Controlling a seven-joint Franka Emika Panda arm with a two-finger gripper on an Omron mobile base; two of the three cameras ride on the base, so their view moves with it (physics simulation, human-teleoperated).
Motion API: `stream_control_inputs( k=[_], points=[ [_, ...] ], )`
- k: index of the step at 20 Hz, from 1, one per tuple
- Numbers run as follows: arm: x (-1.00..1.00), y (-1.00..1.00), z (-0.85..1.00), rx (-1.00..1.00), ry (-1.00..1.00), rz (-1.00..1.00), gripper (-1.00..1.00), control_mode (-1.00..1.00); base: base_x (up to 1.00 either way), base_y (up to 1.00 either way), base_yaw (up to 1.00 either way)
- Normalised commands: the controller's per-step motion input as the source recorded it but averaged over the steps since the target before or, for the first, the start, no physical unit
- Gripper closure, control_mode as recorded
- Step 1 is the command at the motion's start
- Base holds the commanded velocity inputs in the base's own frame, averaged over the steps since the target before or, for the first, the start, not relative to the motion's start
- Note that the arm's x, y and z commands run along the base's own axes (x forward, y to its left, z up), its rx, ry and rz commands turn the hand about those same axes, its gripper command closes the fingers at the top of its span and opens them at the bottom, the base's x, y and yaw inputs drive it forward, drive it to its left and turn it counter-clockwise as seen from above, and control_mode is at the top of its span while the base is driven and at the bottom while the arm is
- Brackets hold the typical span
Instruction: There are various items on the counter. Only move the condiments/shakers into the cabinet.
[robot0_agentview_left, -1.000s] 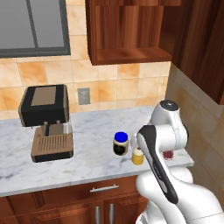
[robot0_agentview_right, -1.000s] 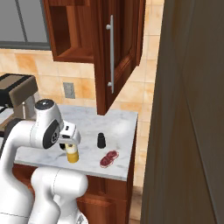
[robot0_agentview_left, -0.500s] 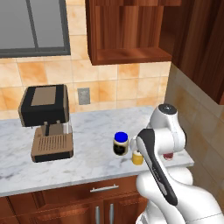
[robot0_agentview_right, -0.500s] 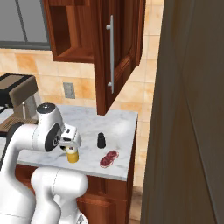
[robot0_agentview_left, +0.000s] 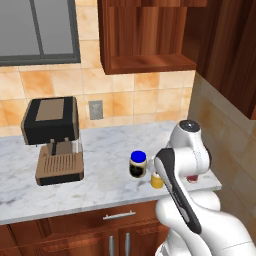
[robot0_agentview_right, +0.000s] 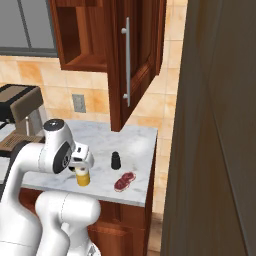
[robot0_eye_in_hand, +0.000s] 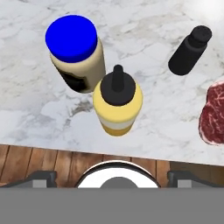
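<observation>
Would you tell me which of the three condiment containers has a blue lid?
The squat jar with the pale body; the yellow squeeze bottle has a black nozzle, and the small shaker is all black.

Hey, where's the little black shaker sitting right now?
The black shaker stands upright on the counter, right base view, below the open cabinet door. The raw steak lies nearer the front edge, the yellow squeeze bottle to its left.

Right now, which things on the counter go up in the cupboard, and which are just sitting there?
Go in the dark wooden wall cabinet:
yellow squeeze bottle
blue-lidded jar
small black shaker

Just sitting there:
dark-red piece of meat
black coffee machine
</observation>
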Motion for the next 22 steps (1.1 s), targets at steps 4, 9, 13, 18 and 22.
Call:
stream_control_inputs(
  k=[4, 9, 13, 18, 22],
  points=[
    [0.21, 0.0, -0.11, -0.03, -0.01, 0.0, -1.0, -1.0, 0.0, 0.0, 0.0],
    [0.23, 0.0, -0.06, 0.0, -0.01, 0.0, -1.0, -1.0, 0.0, 0.0, 0.0],
    [0.15, 0.0, -0.05, 0.0, -0.01, 0.0, -1.0, -1.0, 0.0, 0.0, 0.0],
    [0.12, 0.0, -0.06, 0.0, -0.01, 0.0, -1.0, -1.0, 0.0, 0.0, 0.0],
    [0.03, 0.0, -0.13, 0.0, 0.0, 0.0, -1.0, -1.0, 0.0, 0.0, 0.0]
  ],
)
